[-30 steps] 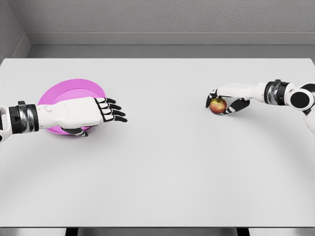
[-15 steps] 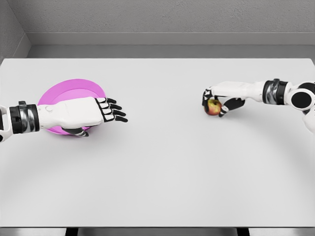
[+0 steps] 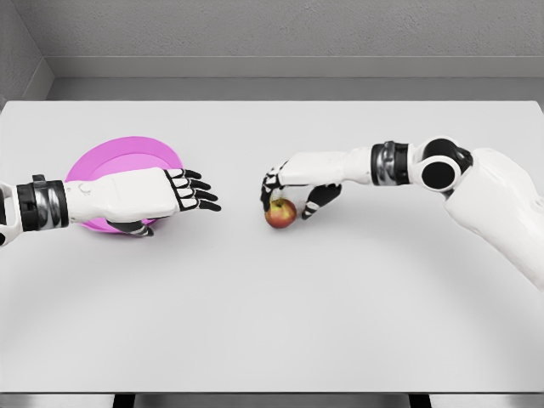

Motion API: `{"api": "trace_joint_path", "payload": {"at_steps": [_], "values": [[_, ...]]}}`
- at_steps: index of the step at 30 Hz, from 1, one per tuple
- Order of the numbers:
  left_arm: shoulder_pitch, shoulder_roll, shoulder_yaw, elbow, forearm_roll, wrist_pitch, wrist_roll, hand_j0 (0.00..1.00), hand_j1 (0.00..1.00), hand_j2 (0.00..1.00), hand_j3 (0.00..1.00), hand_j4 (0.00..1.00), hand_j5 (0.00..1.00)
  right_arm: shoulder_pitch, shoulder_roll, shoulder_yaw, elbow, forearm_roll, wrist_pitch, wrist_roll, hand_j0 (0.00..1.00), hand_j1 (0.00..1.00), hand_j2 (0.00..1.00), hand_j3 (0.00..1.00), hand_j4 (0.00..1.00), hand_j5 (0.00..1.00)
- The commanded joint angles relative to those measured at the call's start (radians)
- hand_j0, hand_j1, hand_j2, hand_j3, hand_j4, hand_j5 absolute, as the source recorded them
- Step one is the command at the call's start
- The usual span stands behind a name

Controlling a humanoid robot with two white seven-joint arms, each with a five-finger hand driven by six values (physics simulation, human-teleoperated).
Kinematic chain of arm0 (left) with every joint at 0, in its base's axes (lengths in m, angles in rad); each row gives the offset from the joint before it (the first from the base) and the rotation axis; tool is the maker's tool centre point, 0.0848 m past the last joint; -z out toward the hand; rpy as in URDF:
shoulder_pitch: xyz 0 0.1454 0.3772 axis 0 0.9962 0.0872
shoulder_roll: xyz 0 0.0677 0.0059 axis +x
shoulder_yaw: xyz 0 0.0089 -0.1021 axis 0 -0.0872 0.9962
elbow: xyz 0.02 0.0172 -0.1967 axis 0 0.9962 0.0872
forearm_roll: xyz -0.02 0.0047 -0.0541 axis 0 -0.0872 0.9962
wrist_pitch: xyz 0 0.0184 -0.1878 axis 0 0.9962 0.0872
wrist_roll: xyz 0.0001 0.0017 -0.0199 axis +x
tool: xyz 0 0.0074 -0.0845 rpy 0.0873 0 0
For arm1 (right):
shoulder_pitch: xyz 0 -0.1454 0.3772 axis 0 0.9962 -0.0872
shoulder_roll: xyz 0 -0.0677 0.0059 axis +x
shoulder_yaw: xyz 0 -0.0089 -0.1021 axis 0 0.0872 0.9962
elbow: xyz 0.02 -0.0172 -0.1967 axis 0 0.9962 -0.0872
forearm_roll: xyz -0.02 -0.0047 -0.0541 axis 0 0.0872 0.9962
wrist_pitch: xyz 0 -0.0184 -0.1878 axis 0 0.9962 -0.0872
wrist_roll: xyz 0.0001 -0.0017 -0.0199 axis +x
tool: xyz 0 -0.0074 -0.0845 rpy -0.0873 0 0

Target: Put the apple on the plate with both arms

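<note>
— White table (image 3: 272,323), grey wall behind. Right hand?
— Right hand (image 3: 289,191) open around the apple (image 3: 280,212), near the table's middle.
— Left hand?
— Left hand (image 3: 140,195), fingers spread and holding nothing, over the pink plate (image 3: 127,153) well left of the apple.

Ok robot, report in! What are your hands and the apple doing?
Right hand open around apple, mid-table. Left hand open, over pink plate. Nothing between apple and plate.

Bright, even, diffuse light; no glare. Shadows on the desk (image 3: 272,323) are soft and faint, sitting right under the arms. Render is sharp edge to edge, no blur.
</note>
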Motion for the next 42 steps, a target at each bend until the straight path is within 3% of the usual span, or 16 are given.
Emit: {"api": "trace_joint_path", "payload": {"at_steps": [1,4,8,10,11,12,14,15,16,17,20,23,34,42], "values": [[0.000,0.001,0.001,-0.001,0.004,0.001,0.001,1.00,1.00,1.00,1.00,1.00,1.00,0.000,0.001,-0.025,0.018,0.009,0.003,-0.001,1.00,1.00,1.00,1.00,1.00,1.00],[0.000,0.000,0.001,-0.001,0.004,0.001,0.001,1.00,1.00,1.00,1.00,1.00,1.00,0.006,-0.004,-0.065,0.020,0.009,0.003,-0.001,1.00,1.00,1.00,1.00,1.00,1.00],[0.000,-0.015,-0.001,0.001,0.006,0.001,0.001,1.00,1.00,1.00,1.00,1.00,1.00,0.029,-0.079,-0.170,0.021,0.007,0.003,-0.001,1.00,1.00,1.00,1.00,1.00,1.00],[-0.008,-0.109,-0.039,0.001,0.006,0.001,-0.024,1.00,1.00,1.00,1.00,1.00,1.00,0.060,-0.134,-0.250,0.029,0.000,0.003,-0.001,1.00,1.00,1.00,1.00,1.00,1.00],[-0.043,-0.190,-0.080,0.007,0.006,0.001,-0.081,1.00,1.00,1.00,1.00,1.00,1.00,0.086,-0.153,-0.310,0.034,-0.003,0.003,-0.001,1.00,1.00,1.00,1.00,1.00,1.00],[-0.075,-0.254,-0.100,0.039,0.006,0.001,-0.108,1.00,1.00,1.00,1.00,1.00,1.00,0.107,-0.168,-0.353,0.034,-0.004,0.003,-0.001,1.00,1.00,1.00,1.00,1.00,1.00],[-0.175,-0.385,-0.130,0.175,0.004,0.001,-0.116,1.00,1.00,1.00,1.00,1.00,1.00,0.132,-0.196,-0.407,0.034,-0.005,0.003,-0.001,1.00,1.00,1.00,1.00,1.00,1.00],[-0.221,-0.469,-0.133,0.333,0.003,0.001,-0.133,1.00,1.00,1.00,1.00,1.00,1.00,0.140,-0.197,-0.422,0.037,-0.007,0.003,-0.001,1.00,1.00,1.00,1.00,1.00,1.00],[-0.230,-0.520,-0.133,0.401,-0.003,0.001,-0.170,1.00,1.00,1.00,1.00,1.00,1.00,0.150,-0.197,-0.447,0.041,-0.007,0.003,-0.001,1.00,1.00,1.00,1.00,1.00,1.00],[-0.230,-0.548,-0.133,0.413,-0.011,0.001,-0.205,1.00,1.00,1.00,1.00,1.00,1.00,0.158,-0.197,-0.457,0.041,-0.007,0.003,-0.001,1.00,1.00,1.00,1.00,1.00,1.00],[-0.235,-0.560,-0.136,0.413,-0.013,0.001,-0.214,1.00,1.00,1.00,1.00,1.00,1.00,0.158,-0.197,-0.459,0.041,-0.007,0.003,-0.001,1.00,1.00,1.00,1.00,1.00,1.00],[-0.262,-0.560,-0.211,0.412,-0.013,0.001,-0.219,1.00,1.00,1.00,1.00,1.00,1.00,0.158,-0.197,-0.459,0.041,-0.005,0.003,-0.001,1.00,1.00,1.00,1.00,1.00,1.00],[-0.267,-0.543,-0.246,0.401,-0.010,0.001,-0.228,0.99,0.99,0.99,0.99,0.99,0.99,0.146,-0.209,-0.457,0.038,-0.004,0.003,-0.001,1.00,1.00,1.00,1.00,1.00,1.00],[-0.278,-0.540,-0.246,0.401,-0.005,0.001,-0.228,0.88,0.88,0.88,0.88,0.88,0.88,0.152,-0.209,-0.457,0.031,-0.004,0.003,-0.001,1.00,1.00,1.00,1.00,1.00,1.00]]}}
